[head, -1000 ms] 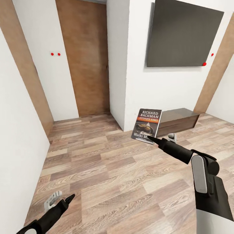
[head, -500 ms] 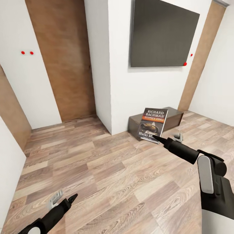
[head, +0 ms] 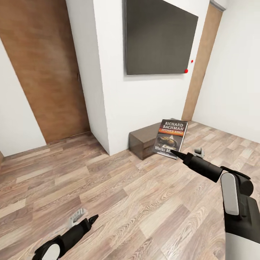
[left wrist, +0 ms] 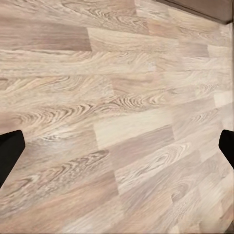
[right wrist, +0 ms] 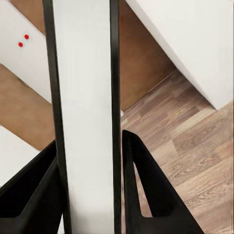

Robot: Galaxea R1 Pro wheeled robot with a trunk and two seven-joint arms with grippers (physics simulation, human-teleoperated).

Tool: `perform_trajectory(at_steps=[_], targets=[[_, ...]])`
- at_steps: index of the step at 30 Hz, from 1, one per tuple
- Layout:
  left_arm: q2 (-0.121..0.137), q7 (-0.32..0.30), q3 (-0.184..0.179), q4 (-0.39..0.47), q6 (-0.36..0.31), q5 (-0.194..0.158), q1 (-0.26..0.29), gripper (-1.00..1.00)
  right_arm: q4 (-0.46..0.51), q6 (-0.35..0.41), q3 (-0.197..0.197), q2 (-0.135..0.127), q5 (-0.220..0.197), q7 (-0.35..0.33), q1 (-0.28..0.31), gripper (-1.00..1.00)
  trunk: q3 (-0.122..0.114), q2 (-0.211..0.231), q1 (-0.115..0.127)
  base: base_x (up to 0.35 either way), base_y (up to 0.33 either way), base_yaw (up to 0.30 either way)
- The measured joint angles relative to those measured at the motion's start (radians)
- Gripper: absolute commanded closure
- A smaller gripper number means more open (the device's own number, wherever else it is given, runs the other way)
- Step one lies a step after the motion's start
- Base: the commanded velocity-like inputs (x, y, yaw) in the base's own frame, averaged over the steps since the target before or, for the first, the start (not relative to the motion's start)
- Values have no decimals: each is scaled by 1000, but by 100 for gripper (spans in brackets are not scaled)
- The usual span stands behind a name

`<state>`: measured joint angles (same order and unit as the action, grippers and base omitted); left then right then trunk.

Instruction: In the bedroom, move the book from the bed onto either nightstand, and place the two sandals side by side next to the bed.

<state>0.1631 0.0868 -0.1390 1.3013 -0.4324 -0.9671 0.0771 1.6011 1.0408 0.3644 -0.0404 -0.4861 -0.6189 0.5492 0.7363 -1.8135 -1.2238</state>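
Right arm: matte black with a light grey panel; both pincers have tapering black fingers.

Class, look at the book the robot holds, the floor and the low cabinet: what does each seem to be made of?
Book: glossy printed paper cover, apparently a paperback. Floor: matte wood-look planks with visible grain, possibly laminate. Low cabinet: dark brown wood, smooth finish.
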Motion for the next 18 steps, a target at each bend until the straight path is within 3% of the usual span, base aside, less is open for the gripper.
perform_trajectory(at_steps=[7, 18], targets=[[0, 1, -34, -22, -3, 0, 20, -100, 0, 0, 1, 0, 1, 1, 0, 100, 0, 0, 0, 326, 0, -266], [-3, 1, -41, -29, -6, 27, 27, -100, 0, 0, 2, -1, 0, 1, 1, 100, 0, 0, 0, 327, 0, -266]])
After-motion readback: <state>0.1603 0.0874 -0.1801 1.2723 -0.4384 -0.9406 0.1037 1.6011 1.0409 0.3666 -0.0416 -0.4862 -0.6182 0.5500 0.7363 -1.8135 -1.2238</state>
